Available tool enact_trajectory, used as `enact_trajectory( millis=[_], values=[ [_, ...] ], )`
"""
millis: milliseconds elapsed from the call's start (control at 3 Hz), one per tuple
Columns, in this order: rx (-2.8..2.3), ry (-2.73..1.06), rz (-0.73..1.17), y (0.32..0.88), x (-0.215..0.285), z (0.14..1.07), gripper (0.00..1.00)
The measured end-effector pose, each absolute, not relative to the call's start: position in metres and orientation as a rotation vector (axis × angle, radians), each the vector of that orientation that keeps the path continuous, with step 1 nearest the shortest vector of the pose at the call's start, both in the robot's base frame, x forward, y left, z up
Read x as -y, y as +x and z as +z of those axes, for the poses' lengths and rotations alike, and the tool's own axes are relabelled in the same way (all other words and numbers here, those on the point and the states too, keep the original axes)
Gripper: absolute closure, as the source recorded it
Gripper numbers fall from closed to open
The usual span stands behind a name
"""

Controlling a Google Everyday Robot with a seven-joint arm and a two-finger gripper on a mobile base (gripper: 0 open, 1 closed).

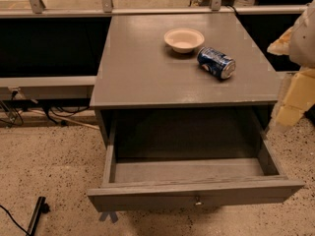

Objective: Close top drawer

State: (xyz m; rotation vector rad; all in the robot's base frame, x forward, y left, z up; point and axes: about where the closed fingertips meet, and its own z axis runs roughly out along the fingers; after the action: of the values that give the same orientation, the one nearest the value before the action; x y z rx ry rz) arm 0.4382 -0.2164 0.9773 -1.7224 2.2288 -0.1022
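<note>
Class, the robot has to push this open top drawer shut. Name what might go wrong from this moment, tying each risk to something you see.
1. The claw hangs at the picture's right edge, off to the side of the top drawer and far from its knob. A push at that end might skew the drawer and jam it.
2. The can lies on its side on the cabinet top. A hard slam might set it rolling toward an edge.

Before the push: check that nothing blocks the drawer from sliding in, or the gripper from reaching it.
Nothing visible does. The drawer shows nothing inside, and the gripper hangs beside the cabinet.
</note>
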Motion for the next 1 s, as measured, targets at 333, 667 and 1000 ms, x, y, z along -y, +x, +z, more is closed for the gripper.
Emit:
enact_trajectory(
  millis=[333, 667, 1000],
  values=[
    [-2.229, -1.722, -0.102, 0.438, 0.216, 0.977, 0.0],
    [-2.215, -1.734, -0.127, 0.438, 0.228, 0.971, 0.0],
    [-2.197, -1.718, -0.123, 0.424, 0.258, 0.947, 0.0]
  ],
)
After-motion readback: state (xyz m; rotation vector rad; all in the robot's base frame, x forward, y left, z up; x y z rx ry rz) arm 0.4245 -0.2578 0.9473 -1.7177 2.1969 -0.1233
